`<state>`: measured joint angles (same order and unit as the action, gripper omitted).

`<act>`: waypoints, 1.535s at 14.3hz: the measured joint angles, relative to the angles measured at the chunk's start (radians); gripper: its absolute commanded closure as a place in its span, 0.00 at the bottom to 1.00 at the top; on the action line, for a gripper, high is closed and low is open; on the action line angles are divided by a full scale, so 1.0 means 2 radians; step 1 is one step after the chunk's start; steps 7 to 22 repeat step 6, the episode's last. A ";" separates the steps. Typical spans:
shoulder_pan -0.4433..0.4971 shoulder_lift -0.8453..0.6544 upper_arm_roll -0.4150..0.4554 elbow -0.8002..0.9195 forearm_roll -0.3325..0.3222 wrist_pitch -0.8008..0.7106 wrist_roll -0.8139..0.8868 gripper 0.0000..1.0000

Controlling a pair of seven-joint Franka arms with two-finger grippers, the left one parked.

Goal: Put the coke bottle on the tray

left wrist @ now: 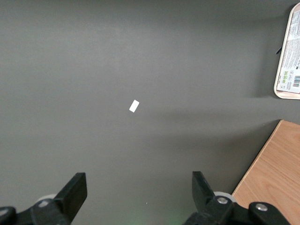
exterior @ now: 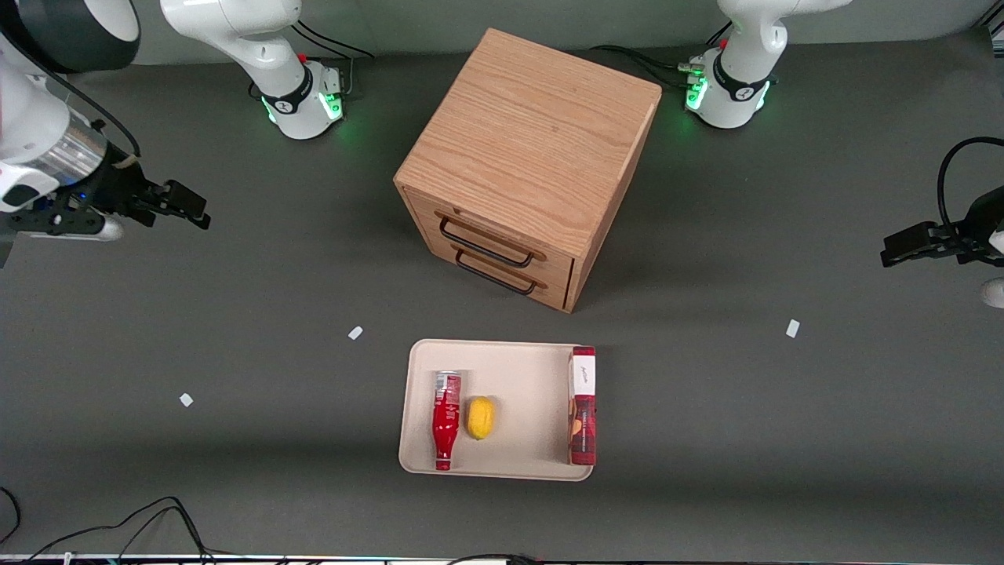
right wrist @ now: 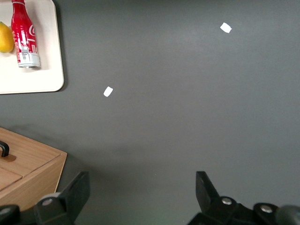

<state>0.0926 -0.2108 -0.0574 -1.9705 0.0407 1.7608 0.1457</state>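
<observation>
red and slim, the coke bottle [exterior: 445,419] lies flat on its side in the tray [exterior: 525,463], at the tray's end toward the working arm. its capped neck points toward the front camera and its silvery-white base end points toward the wooden drawer cabinet [exterior: 527,161]. just beside the bottle, on the same cream-beige surface, sits a small yellow lemon [exterior: 481,417], apart from the bottle by a thin gap. a longer red box [exterior: 582,405] with a white end lies along the tray's edge toward the parked arm's end of the table, well apart from the bottle.

the gripper [exterior: 190,205] hangs above bare grey table [exterior: 235,314] at the working arm's end, well apart from the tray and bottle and farther from the front camera than both. it holds nothing; its two black fingers [right wrist: 75,194] stand spread apart with only the dark tabletop showing between them in the right wrist view. that same view shows the bottle [right wrist: 23,35] on the tray [right wrist: 44,79], the lemon [right wrist: 5,37] touching or nearly touching its side, a corner of the cabinet [right wrist: 28,173], and two small white tape marks, one [right wrist: 108,91] nearer the tray and another [right wrist: 226,27] well away from it.

the cabinet stands on the table farther from the front camera than the tray, its two drawers with dark handles [exterior: 486,243] facing the tray.
</observation>
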 measured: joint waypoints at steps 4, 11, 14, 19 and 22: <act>0.001 0.003 -0.001 0.029 0.000 -0.012 0.000 0.00; 0.002 0.007 -0.001 0.048 0.000 -0.039 0.000 0.00; 0.002 0.007 -0.001 0.048 0.000 -0.039 0.000 0.00; 0.002 0.007 -0.001 0.048 0.000 -0.039 0.000 0.00; 0.002 0.007 -0.001 0.048 0.000 -0.039 0.000 0.00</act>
